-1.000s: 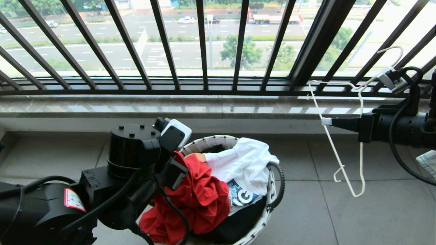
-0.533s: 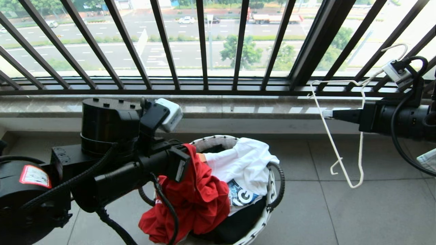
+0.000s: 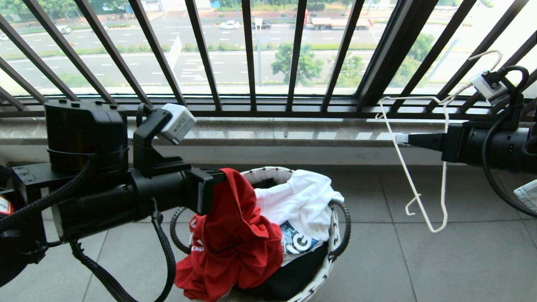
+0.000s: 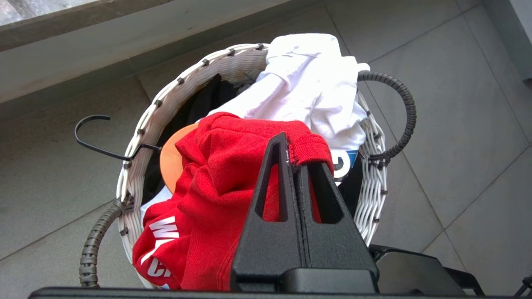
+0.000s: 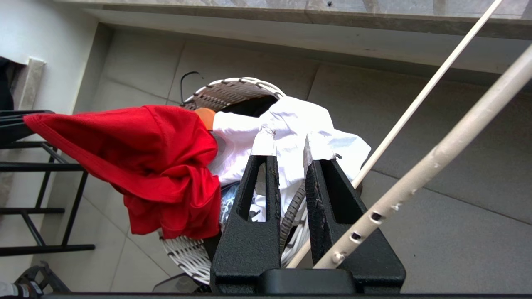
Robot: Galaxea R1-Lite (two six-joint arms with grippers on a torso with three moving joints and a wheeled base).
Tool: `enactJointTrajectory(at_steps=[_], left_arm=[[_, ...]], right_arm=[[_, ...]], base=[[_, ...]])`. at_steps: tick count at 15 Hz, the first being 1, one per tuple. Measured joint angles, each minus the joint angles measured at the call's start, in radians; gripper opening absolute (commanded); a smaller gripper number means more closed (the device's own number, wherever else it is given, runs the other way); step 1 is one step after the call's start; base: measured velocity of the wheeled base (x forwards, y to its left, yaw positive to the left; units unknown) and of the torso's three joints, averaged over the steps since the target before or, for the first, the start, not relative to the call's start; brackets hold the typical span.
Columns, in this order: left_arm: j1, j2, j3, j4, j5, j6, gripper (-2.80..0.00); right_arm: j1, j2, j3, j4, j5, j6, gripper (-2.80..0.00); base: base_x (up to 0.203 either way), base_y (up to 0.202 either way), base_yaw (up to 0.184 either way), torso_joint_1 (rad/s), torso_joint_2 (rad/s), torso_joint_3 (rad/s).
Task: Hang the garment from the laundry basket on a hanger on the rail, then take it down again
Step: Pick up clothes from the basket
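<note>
Red fabric of the garment [image 3: 230,247] hangs from the left pincer [image 3: 218,176], whose jaws are clamped tight on a ribbed edge of the shirt; the rest droops over the near rim of the laundry basket [image 3: 331,247]. The left wrist view shows that pinched hem [image 4: 305,149] and white lettering low on the cloth, plus a thin black hook caught on the basket's rim, the last of which the head view doesn't give. Inside the basket lie a white T-shirt with blue print [image 3: 298,209] and, under it, black fabric [image 3: 293,272]; an orange patch [image 4: 170,160] peeks out beside the red cloth.

Well to the right of the basket, the right pincer [image 3: 402,139] grips the hanger [image 3: 413,184] on one sloping arm, jaws closed on the wire. Only the head view shows the hanger's whole outline, tilted, with its hook up against the window railing [image 3: 251,54]. The basket stands on the tiled floor [image 3: 461,260].
</note>
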Motion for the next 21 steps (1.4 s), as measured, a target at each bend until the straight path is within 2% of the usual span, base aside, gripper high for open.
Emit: enactJointTrajectory(at_steps=[10,21], left_arm=[[0.003,-0.029,0.010,-0.004,0.004,-0.026,-2.80],[0.003,-0.056,0.009,-0.003,0.007,-0.023,-2.80]], right_arm=[[-0.001,-0.001,-0.001,0.000,-0.001,0.000,-2.80],[-0.001,-0.007,0.000,0.000,-0.001,0.000,-2.80]], base=[[0.000,0.000,0.000,0.000,0.00,0.003],[0.000,0.000,0.000,0.003,0.00,0.185]])
